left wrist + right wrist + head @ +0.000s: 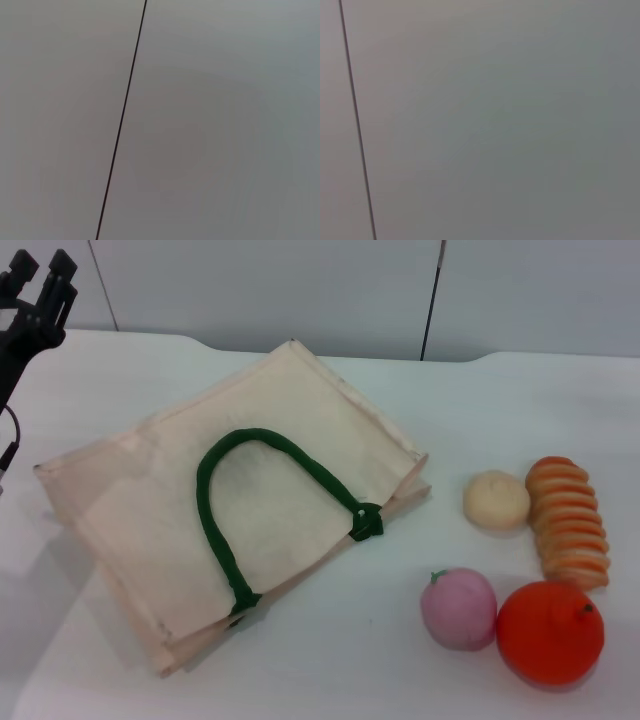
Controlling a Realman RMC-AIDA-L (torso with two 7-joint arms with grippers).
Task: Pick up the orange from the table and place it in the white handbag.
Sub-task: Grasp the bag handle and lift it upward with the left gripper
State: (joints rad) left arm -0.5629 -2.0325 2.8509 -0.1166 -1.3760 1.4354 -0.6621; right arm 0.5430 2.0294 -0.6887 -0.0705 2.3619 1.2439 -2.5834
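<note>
The orange [549, 631] lies on the white table [360, 660] at the front right, touching a pink round fruit. The white handbag [240, 500] lies flat in the middle left of the table, its dark green handle [225, 530] looped on top. My left gripper [38, 285] is raised at the far left back corner, well away from the bag and the orange. My right gripper is out of view. Both wrist views show only a plain grey wall with a dark seam.
A pink round fruit [458, 608] with a green stem sits next to the orange. A ridged orange-and-cream loaf [568, 522] and a pale round bun [496, 500] lie behind them. A grey panelled wall [300, 290] stands behind the table.
</note>
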